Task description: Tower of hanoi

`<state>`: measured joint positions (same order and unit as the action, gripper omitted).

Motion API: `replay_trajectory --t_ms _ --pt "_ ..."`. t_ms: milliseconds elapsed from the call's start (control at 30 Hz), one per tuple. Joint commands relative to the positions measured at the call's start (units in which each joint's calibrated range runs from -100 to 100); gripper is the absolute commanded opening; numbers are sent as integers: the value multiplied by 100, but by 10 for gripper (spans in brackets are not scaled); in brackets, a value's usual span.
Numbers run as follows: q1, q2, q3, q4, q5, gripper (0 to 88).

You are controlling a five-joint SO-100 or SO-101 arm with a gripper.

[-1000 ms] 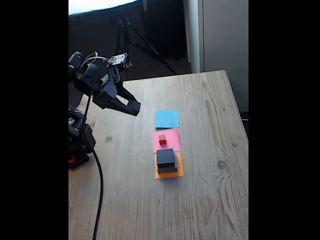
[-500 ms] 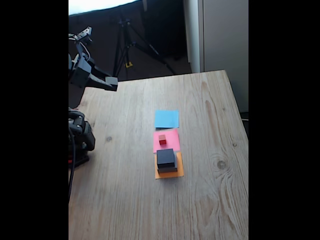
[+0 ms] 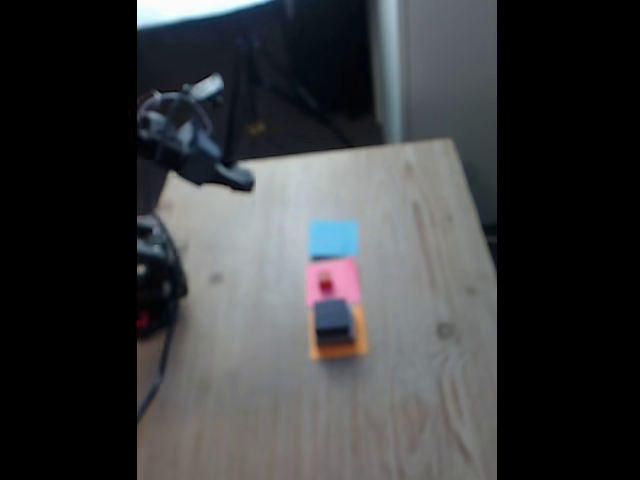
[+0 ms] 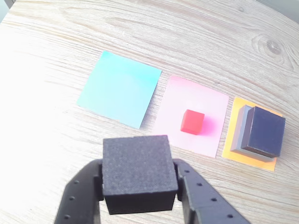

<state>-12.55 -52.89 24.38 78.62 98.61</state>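
Between end effector (image 4: 140,186) fingers, black cube (image 4: 138,172), level.

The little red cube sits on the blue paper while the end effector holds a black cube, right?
Not quite. The wrist view shows the red cube on the pink paper; the blue paper lies bare. The end effector does hold the black cube.

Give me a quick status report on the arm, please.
Gripper shut on small black cube, raised. Red cube on pink paper. Blue paper bare.

Home room – wooden table (image 3: 400,200), tripod (image 3: 250,80)
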Motion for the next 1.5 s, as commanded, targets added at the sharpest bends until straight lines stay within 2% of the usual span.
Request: replay_trajectory --t_ms 0,433,733,1167,1467 --pt "-70 -177 1226 -1440 139 29" --pt "-271 580 4735 -6596 139 29" --pt "-371 2397 5216 -9598 139 29" --pt "-747 4827 4962 -12116 139 21" --pt "-730 6174 4198 -12731 139 15"
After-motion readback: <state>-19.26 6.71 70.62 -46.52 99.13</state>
